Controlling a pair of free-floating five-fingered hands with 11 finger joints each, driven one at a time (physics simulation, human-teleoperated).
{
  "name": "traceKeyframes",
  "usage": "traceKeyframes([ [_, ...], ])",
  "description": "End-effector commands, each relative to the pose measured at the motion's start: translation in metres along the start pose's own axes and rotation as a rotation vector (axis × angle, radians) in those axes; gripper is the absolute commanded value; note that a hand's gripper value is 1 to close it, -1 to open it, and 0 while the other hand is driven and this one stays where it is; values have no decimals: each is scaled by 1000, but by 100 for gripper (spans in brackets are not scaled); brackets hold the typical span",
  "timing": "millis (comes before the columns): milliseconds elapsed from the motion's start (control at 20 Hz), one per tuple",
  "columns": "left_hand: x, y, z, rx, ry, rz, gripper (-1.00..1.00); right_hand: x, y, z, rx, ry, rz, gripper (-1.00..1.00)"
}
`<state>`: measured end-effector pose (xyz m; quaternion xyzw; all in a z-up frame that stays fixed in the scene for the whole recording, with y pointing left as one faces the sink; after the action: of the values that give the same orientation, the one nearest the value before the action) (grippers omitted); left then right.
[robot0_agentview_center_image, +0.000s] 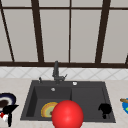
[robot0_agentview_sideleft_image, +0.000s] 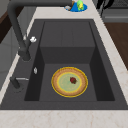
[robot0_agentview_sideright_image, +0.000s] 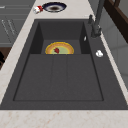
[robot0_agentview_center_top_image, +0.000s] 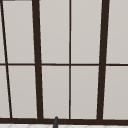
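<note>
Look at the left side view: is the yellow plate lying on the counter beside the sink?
No, the yellow plate lies inside the sink, flat on its basin floor.

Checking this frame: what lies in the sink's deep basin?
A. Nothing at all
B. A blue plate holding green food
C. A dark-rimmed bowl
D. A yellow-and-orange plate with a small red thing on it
D: the left side view shows the yellow-and-orange plate on the basin floor, with a small red thing on it.
</note>
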<state>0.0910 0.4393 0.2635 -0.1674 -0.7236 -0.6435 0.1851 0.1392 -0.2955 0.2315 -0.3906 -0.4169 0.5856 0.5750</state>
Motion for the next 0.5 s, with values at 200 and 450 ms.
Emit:
traceKeyframes([
  [200, 13, 4, -33, -116, 74, -8, -100, 0, 0, 0, 0, 0, 0, 0],
  [450, 22, 8, -53, -155, 105, -10, -100, 0, 0, 0, 0, 0, 0, 0],
])
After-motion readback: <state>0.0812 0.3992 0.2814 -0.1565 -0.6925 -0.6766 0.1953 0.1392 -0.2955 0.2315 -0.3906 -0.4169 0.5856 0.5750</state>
